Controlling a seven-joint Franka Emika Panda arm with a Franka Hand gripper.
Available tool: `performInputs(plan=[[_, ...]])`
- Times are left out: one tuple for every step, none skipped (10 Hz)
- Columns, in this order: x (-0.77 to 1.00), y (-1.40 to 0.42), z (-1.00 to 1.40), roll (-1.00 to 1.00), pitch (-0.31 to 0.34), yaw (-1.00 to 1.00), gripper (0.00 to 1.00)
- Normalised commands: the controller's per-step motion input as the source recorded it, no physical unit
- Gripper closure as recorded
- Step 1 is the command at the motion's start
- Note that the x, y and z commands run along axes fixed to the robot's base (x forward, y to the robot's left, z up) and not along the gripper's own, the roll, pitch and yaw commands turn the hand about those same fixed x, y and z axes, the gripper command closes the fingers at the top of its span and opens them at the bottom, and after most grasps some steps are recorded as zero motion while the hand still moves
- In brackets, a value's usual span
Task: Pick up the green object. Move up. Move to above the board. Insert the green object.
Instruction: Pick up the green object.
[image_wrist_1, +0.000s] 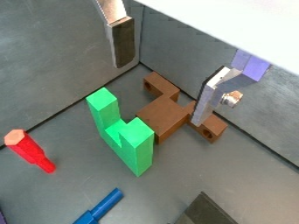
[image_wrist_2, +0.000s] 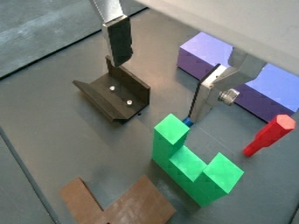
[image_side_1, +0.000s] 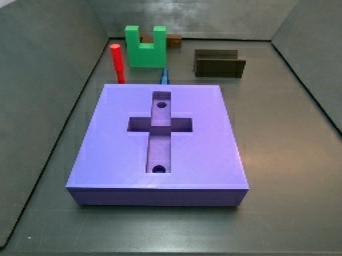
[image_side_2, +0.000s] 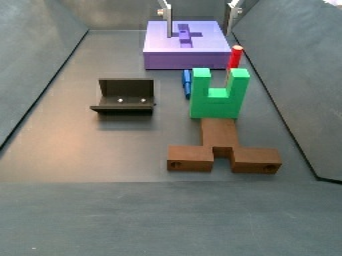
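No text, label, brand, number or sign can be read anywhere in these views.

Soft, even light is falling from overhead, casting faint shadows; the small frames are looking slightly blurred, perhaps from low resolution.

Gripper (image_wrist_1: 163, 74) raised above the floor, fingers spread, empty.

I see the bright green object (image_wrist_2: 193, 164) standing prongs-up on the floor below the gripper's (image_wrist_2: 163, 68) spread, empty jaws; the purple-blue board (image_side_1: 160, 140) lies flat, well apart.
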Motion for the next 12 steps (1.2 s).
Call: performInputs(plan=[[0.0,0.0,0.0,-0.01,0.0,0.0,0.0],[0.0,-0.02,-0.09,-0.13,0.0,0.0,0.0],[-0.04,-0.4,-0.22,-0.11,0.0,0.0,0.0],[0.0,-0.46,-0.22,-0.11,0.0,0.0,0.0],[0.0,-0.35,-0.24,-0.17,0.0,0.0,0.0],[0.0,-0.22,-0.19,-0.19,0.0,0.0,0.0],[-0.02,0.0,-0.06,-0.1,0.0,0.0,0.0],[-0.01,0.0,-0.01,-0.11,0.0,0.0,0.0],[0.0,0.0,-0.17,-0.14,0.0,0.0,0.0],[0.01,0.0,-0.45,-0.09,0.0,0.0,0.0],[0.1,0.12,-0.6,-0.02,0.031,-0.01,0.0],[0.15,0.15,-0.65,0.03,0.097,0.0,0.0]])
